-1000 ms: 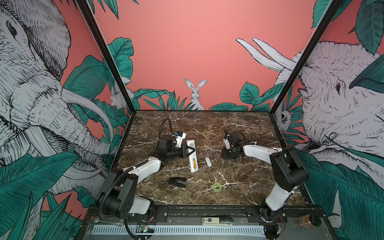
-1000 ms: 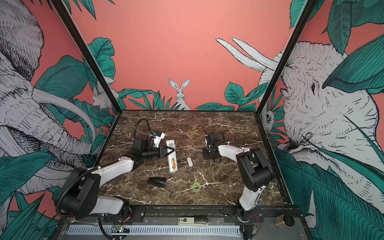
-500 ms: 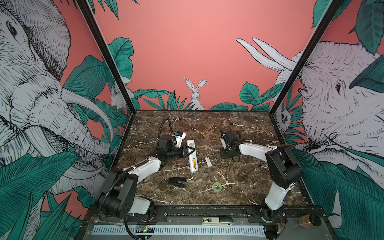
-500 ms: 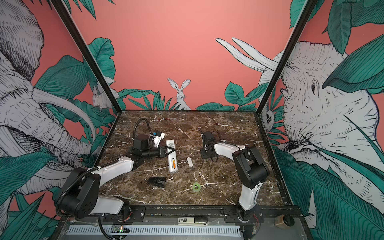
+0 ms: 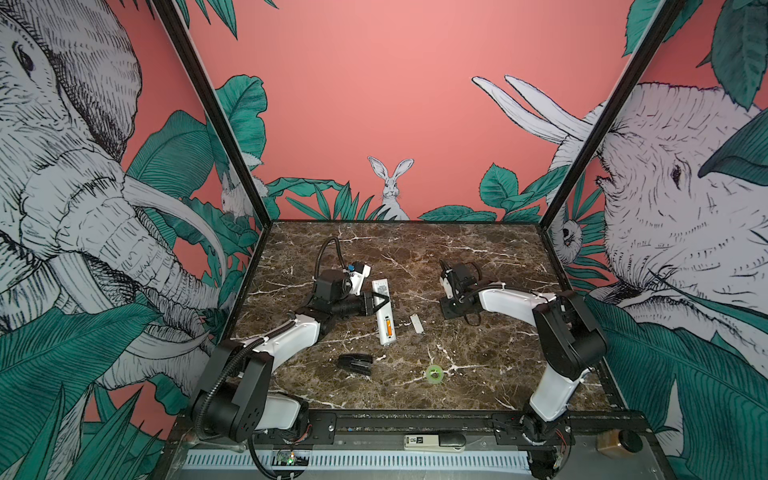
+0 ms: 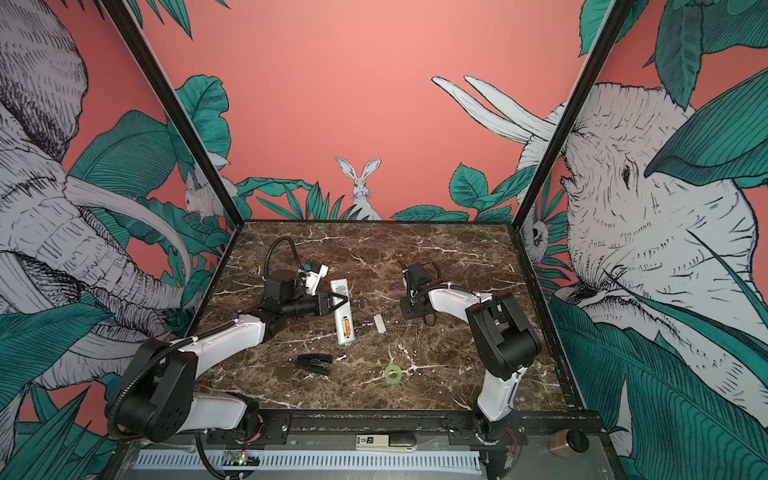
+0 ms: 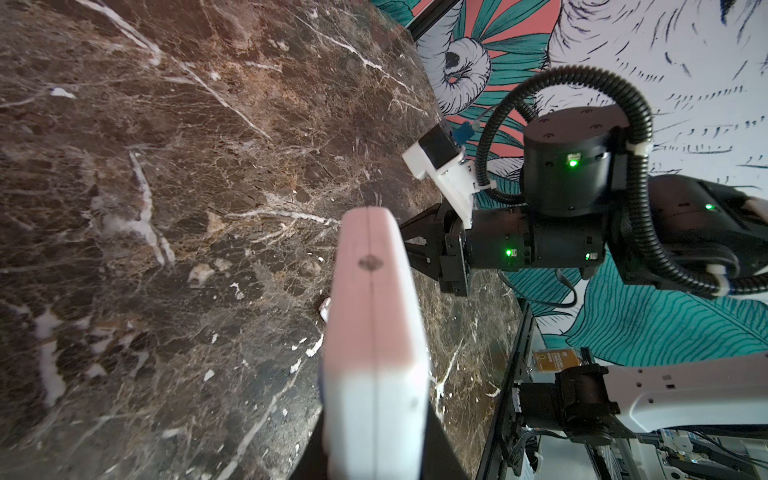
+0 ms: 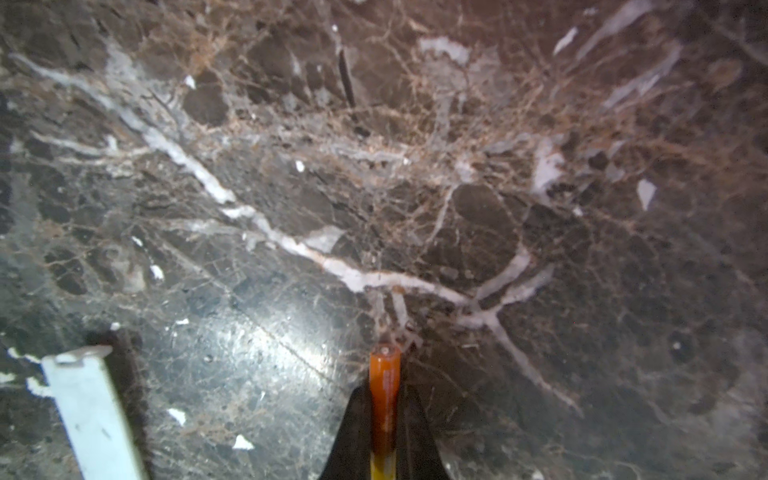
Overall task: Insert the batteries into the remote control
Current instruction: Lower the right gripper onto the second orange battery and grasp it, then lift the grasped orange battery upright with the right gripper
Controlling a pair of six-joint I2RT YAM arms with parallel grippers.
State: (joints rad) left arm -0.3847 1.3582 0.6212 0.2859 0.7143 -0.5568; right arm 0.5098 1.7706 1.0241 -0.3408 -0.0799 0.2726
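- Your left end effector (image 5: 382, 300) clamps the remote control (image 5: 381, 318) above the bench (image 5: 478, 257), steadying its open bay.
- One battery (image 5: 388, 326) lies inside.
- Your right end effector (image 8: 385, 388) pinches the second battery (image 8: 384, 370), well apart from the remote, for loading.

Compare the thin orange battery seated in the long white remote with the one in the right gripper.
The seated battery lies in the white remote control's open compartment; the gripped battery is clamped in the right gripper. The seated battery lies flat along the remote; the gripped battery juts past the fingertips toward the marble table. Both are thin orange cylinders.
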